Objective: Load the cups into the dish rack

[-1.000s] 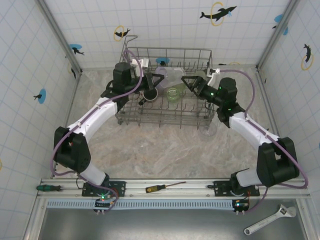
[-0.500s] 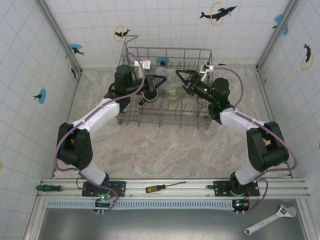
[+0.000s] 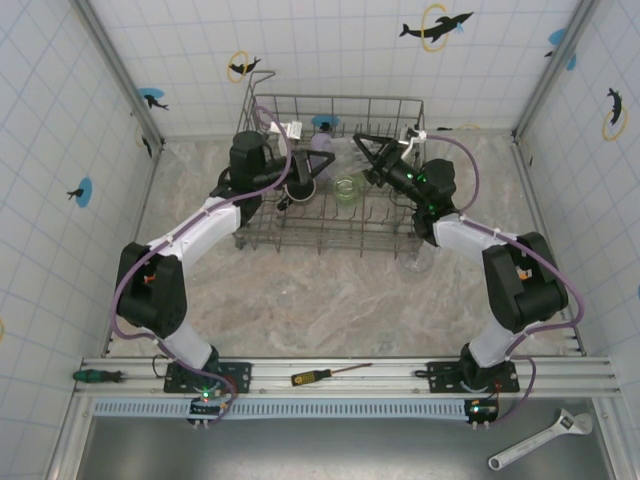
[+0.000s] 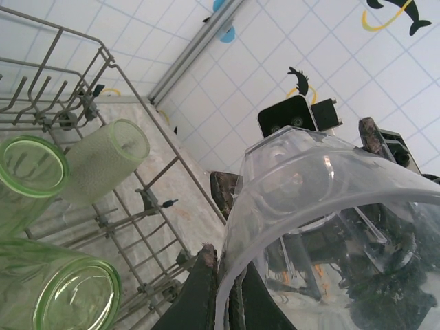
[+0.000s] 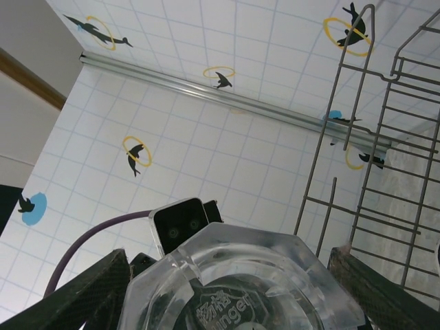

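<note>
A clear glass [image 4: 323, 179] hangs over the dish rack [image 3: 330, 232], and my left gripper [image 4: 223, 289] is shut on its rim. In the top view the left gripper [image 3: 316, 166] and right gripper [image 3: 364, 150] face each other across this glass [image 3: 338, 155]. My right gripper [image 5: 230, 265] is open, one finger on each side of the glass's thick base [image 5: 237, 285]. The rack holds two green tumblers [image 4: 27, 172] [image 4: 69, 292], a frosted cup [image 4: 106, 161], a black mug [image 3: 300, 190] and a lavender cup [image 3: 322, 141].
Another clear glass [image 3: 415, 262] stands on the table just outside the rack's front edge, by the right corner. A screwdriver [image 3: 325, 375] and a green-handled one [image 3: 95, 376] lie on the front rail, a wrench [image 3: 540, 445] near the front right. Tiled walls close in on three sides.
My right gripper has swung left and towards the back until its open fingers flank the base of the glass. The left gripper has kept its hold and barely moved.
</note>
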{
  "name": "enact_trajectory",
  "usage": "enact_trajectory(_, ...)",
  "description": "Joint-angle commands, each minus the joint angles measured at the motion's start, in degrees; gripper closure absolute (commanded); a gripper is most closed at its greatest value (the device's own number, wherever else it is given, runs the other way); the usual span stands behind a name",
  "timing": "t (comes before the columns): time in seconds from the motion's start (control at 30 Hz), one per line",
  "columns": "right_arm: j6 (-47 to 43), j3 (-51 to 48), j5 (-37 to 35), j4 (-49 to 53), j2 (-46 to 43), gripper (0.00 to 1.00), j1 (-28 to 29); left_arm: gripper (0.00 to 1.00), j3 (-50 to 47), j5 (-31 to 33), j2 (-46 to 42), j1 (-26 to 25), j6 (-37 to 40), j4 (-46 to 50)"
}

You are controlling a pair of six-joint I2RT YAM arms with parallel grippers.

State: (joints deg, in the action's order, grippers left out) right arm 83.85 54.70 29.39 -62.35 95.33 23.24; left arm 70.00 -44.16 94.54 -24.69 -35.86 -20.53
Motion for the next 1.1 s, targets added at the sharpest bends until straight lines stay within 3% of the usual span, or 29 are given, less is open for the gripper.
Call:
enact_trajectory(0.0, -0.5, 2.1, 0.5, -5.6, 0.4, 0.45, 0.8, 0.93, 1.0, 1.0, 1.6, -0.2, 1.6, 0.4)
enact_trajectory(0.2, -1.6, 3.2, -0.5, -3.4, 0.4, 0.57, 0.3, 0.65, 0.9, 3.5, 0.5, -0.2, 2.5, 2.6)
enact_trajectory(0.33, -3.7, 5.4, -1.3, 0.2, 0.4, 0.62, -0.4, 0.53, 1.6, 5.1, -0.8, -0.2, 4.5, 5.4)
enact_trajectory(0.47, -6.3, 8.5, -1.8, 4.1, 0.7, 0.64, -0.5, 0.34, 2.2, 7.6, -2.5, -0.2, 6.6, 8.3)
enact_trajectory(0.67, -12.8, 15.5, -2.1, 13.9, 2.0, 0.65, -0.4, 0.19, 2.2, 13.1, -5.8, 1.6, 9.9, 11.4)
enact_trajectory(0.8, -12.5, 16.7, -2.7, 13.7, 3.8, 0.66, -0.1, 0.04, 2.6, 16.1, -6.9, 1.7, 11.8, 13.9)
enact_trajectory(1.07, -24.1, 24.6, -4.0, 24.8, 8.7, 0.69, 1.3, 0.03, 5.6, 32.3, -7.9, 2.3, 15.9, 21.9)
